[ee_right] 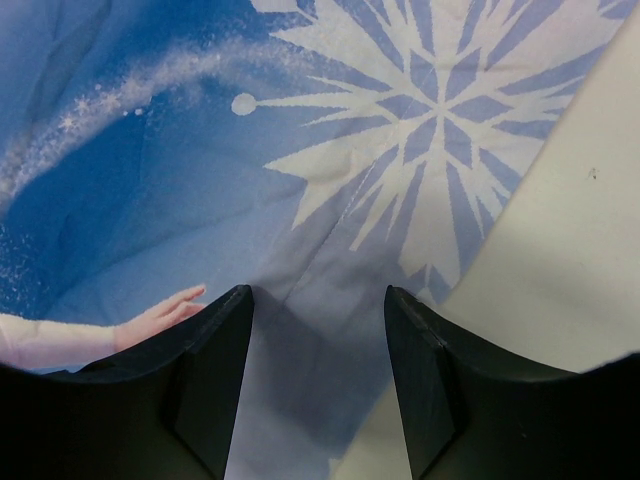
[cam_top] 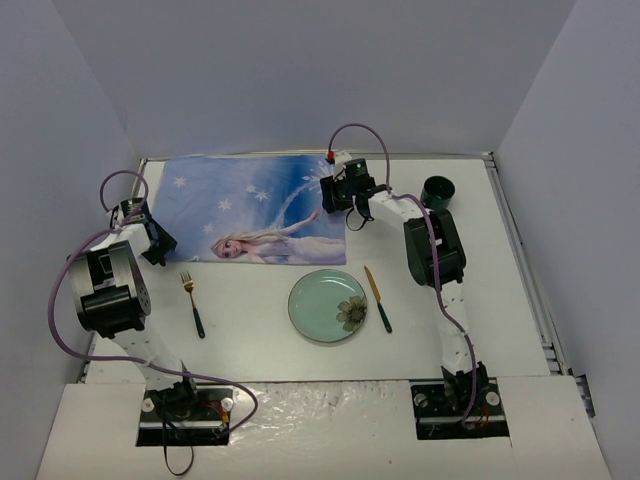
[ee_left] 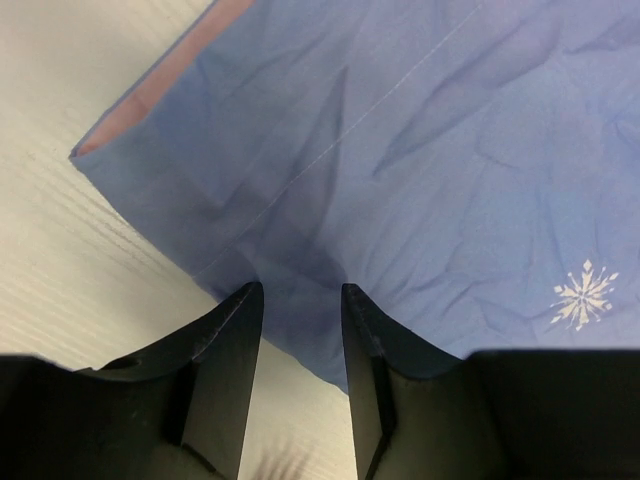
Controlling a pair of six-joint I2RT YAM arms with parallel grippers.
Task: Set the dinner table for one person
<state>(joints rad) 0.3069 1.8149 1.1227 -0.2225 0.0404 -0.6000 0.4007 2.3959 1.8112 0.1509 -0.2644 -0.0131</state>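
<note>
On the white dinner table (cam_top: 260,335) lies a blue princess placemat (cam_top: 250,205) at the back left. My left gripper (cam_top: 157,246) hovers low at its near-left edge. In the left wrist view the placemat (ee_left: 420,150) edge runs between the fingers of the left gripper (ee_left: 300,287), which stand narrowly apart. My right gripper (cam_top: 336,196) is over the mat's right end. In the right wrist view the right gripper (ee_right: 318,291) is open above the snowflake corner of the placemat (ee_right: 200,150), with nothing held.
A pale green plate (cam_top: 328,305) with a flower print sits at centre front, a knife (cam_top: 377,298) to its right and a fork (cam_top: 192,303) well to its left. A dark green cup (cam_top: 437,191) stands back right. The placemat's edge is curled up slightly near my left gripper, pink underside (ee_left: 150,90) showing.
</note>
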